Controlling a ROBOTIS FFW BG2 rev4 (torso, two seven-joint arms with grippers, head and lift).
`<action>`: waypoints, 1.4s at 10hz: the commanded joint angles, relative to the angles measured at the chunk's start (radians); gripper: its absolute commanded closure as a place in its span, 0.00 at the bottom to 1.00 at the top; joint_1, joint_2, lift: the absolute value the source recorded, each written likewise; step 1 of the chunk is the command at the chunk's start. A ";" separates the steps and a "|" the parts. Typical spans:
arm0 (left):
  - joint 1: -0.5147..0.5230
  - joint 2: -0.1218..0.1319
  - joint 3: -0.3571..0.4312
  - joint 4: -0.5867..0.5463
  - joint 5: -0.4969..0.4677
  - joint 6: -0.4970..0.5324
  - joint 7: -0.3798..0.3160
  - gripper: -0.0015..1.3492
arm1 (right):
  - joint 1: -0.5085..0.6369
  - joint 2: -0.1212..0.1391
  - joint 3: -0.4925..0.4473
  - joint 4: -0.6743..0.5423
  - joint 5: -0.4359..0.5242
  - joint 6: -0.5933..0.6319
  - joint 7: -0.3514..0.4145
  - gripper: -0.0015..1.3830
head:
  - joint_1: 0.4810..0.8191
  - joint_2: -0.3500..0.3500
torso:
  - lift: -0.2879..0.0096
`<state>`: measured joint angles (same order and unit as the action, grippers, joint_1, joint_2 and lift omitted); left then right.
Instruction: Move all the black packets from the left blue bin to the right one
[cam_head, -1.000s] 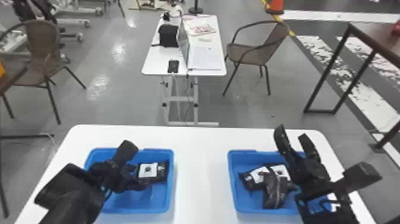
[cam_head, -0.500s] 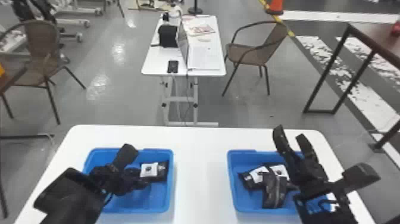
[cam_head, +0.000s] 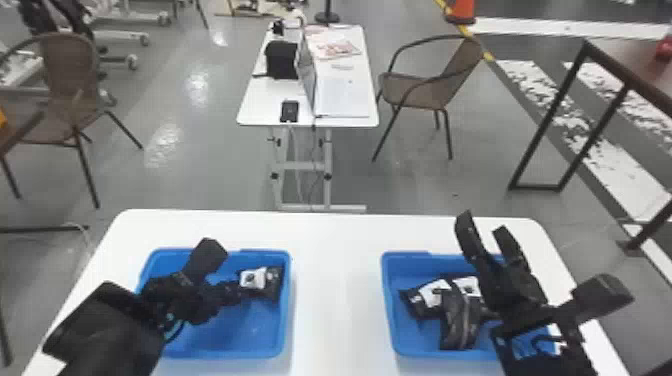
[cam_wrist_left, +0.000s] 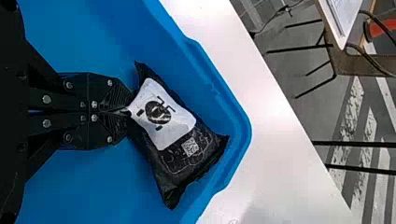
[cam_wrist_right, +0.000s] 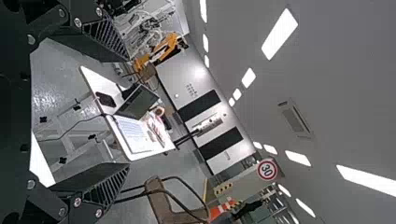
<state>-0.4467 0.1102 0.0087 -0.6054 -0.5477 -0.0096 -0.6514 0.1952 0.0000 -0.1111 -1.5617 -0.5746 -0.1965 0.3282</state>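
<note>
Left blue bin (cam_head: 287, 312) is sitting lower left on the white counter (cam_head: 335, 300), right blue bin (cam_head: 387, 305) lower right. Farther back, up top, there's a white table (cam_head: 252, 112) with a laptop (cam_head: 306, 72) and a black bag (cam_head: 281, 60), plus a brown chair (cam_head: 415, 92) just beside it and an orange cone (cam_head: 460, 10) near the top edge. The left arm leans over the left bin, and the right arm covers a good chunk of the right bin.

In the left bin, a black packet (cam_head: 262, 282) lies toward the upper right corner, and the left end effector (cam_head: 236, 293) has its fingers together, clamped on the packet's edge. The right end effector (cam_head: 484, 227) has its fingers well apart, nothing between them, sticking up over its bin.

The left wrist view gives the packet's white label and square code up close. The right wrist view gets ceiling lights (cam_wrist_right: 280, 33) and a round sign (cam_wrist_right: 267, 170).

More black packets (cam_head: 459, 322) overlap in the right bin, partly behind that arm, so I can't tell how many.
</note>
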 joint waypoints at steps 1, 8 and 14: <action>0.057 0.003 -0.001 -0.112 0.017 -0.013 -0.014 0.90 | 0.001 0.001 0.002 0.005 -0.007 0.003 0.003 0.17 | 0.63 0.41 | 0.97; 0.362 -0.021 -0.032 -0.732 0.364 -0.064 -0.044 0.89 | -0.045 0.001 0.057 0.028 0.042 0.080 0.068 0.17 | 0.63 0.39 | 0.97; 0.235 -0.040 -0.174 -0.639 0.465 -0.093 -0.045 0.90 | -0.131 0.001 0.183 0.060 0.044 0.106 0.120 0.13 | 0.63 0.38 | 0.97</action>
<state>-0.2034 0.0711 -0.1595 -1.2544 -0.0882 -0.1005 -0.6963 0.0715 0.0000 0.0600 -1.4994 -0.5307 -0.0965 0.4465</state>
